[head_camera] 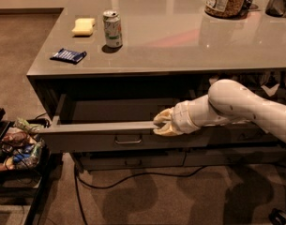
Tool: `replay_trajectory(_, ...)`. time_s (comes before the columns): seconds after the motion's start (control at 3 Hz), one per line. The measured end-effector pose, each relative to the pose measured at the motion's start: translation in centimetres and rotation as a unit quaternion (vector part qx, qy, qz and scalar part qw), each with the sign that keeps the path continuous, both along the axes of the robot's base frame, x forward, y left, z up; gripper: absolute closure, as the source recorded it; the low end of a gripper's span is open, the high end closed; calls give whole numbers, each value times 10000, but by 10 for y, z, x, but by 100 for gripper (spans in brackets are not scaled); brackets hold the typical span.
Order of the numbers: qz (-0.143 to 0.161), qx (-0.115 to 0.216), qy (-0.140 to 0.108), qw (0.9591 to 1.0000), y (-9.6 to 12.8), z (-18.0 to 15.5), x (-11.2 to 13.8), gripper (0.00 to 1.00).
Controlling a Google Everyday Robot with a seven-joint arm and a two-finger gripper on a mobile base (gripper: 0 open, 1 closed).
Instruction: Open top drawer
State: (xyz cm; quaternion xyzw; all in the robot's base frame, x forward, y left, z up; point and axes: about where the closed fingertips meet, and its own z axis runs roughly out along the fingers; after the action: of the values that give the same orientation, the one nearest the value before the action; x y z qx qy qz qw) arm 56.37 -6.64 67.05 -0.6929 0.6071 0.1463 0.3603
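At mid-frame my fingers (pixel 163 116) clamp the drawer (pixel 95 134) front's top edge, so I can pull it outward.

The end effector (pixel 157 124) grips the top drawer (pixel 86 136) front.

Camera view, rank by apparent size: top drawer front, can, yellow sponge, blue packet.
1. top drawer front, with the gripper clamped on its upper edge
2. can
3. yellow sponge and blue packet: these look alike in size, so not ranked
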Motion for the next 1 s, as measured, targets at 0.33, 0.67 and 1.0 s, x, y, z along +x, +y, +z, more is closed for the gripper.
replay_trajectory(0.33, -39, 47, 157, 9999, 1, -2, -28, 81)
replay_trajectory(0.67, -39, 47, 157, 9999, 1, -2, -28, 58)
replay_trajectory(1.0, -39, 47, 157, 9999, 1, -2, -28, 35)
